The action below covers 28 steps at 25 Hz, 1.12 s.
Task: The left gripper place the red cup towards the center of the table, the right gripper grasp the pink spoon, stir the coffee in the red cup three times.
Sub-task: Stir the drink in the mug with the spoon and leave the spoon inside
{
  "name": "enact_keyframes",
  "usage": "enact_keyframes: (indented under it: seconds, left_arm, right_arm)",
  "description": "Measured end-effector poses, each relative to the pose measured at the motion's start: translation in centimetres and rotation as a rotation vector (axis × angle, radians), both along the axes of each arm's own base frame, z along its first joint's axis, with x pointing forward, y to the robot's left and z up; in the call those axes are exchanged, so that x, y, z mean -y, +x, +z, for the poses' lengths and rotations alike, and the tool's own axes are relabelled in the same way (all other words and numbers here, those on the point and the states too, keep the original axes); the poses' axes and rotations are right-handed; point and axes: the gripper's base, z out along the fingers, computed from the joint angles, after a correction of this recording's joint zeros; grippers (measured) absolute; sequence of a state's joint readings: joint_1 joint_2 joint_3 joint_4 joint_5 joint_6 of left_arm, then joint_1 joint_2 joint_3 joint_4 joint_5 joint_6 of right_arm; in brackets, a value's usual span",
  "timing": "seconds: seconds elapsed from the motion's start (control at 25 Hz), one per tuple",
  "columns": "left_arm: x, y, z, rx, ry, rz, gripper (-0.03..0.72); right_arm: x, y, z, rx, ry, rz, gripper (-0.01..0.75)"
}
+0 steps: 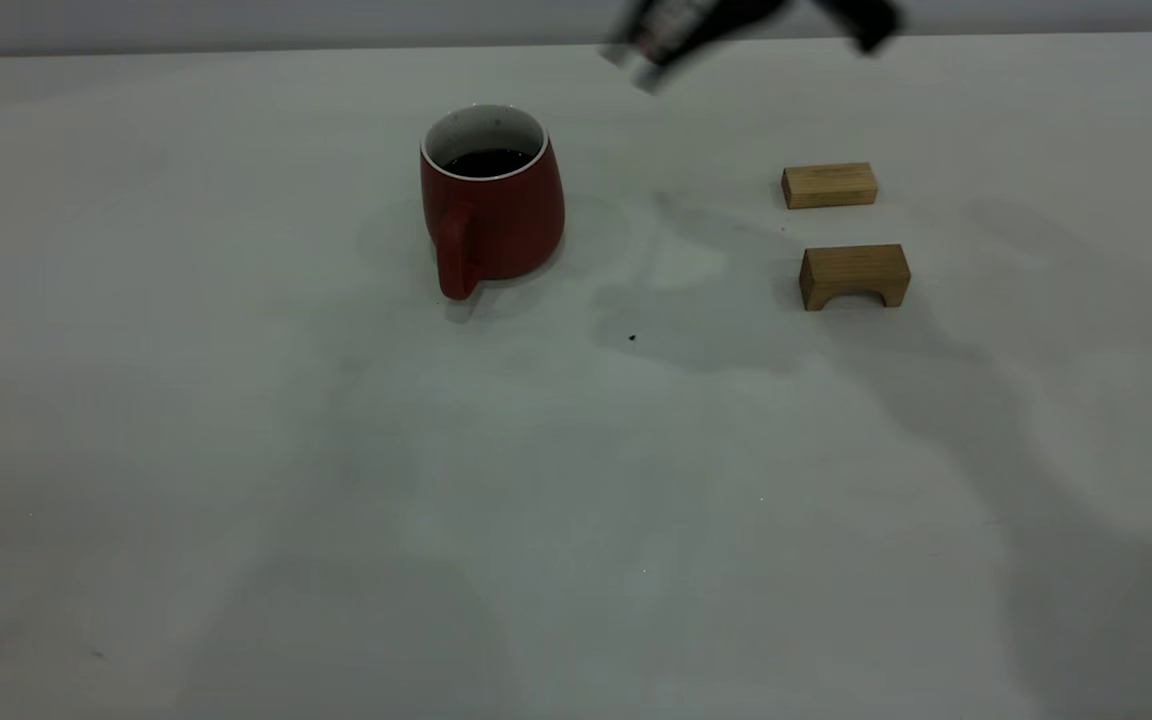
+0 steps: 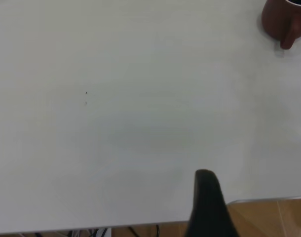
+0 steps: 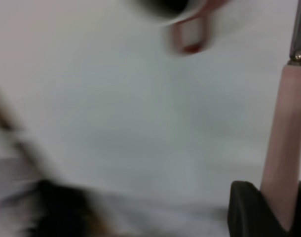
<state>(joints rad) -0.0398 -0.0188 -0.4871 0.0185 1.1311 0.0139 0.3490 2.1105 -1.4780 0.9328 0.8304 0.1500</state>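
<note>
Exterior view: the red cup with coffee sits upper-middle, so placing looks done; the right gripper blurs along the top edge.

Left wrist view: the left gripper is parked bottom-right, jaws can't be judged.

Right wrist view: jaws pinch the pink spoon at right; stirring's left.

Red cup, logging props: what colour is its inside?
Speckled white, above dark coffee; red cup, exterior view.

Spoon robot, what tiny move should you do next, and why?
Probably bring the right tool, which grips the pink spoon, over the red cup and lower it. The cup stands alone with coffee inside, and the spoon is not in it yet.
</note>
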Motion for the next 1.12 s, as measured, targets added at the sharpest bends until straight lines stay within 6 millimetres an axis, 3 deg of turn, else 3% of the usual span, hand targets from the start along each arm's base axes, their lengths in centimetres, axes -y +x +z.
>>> enact_keyframes:
  seconds: [0.28,0.6,1.12]
  left_arm:
    - [0.0,0.0,0.0,0.000,-0.002,-0.002,0.569]
    - [0.0,0.0,0.0,0.000,-0.003,-0.002,0.569]
    - [0.0,0.0,0.0,0.000,-0.003,-0.002,0.569]
  right_arm:
    - [-2.9,0.6,1.5,-0.319,0.393,-0.361,0.148]
    - [-6.4,1.1,1.1,-0.603,0.571,-0.552,0.148]
    - [-8.4,5.0,-6.2,-0.715,0.578,-0.632,0.148]
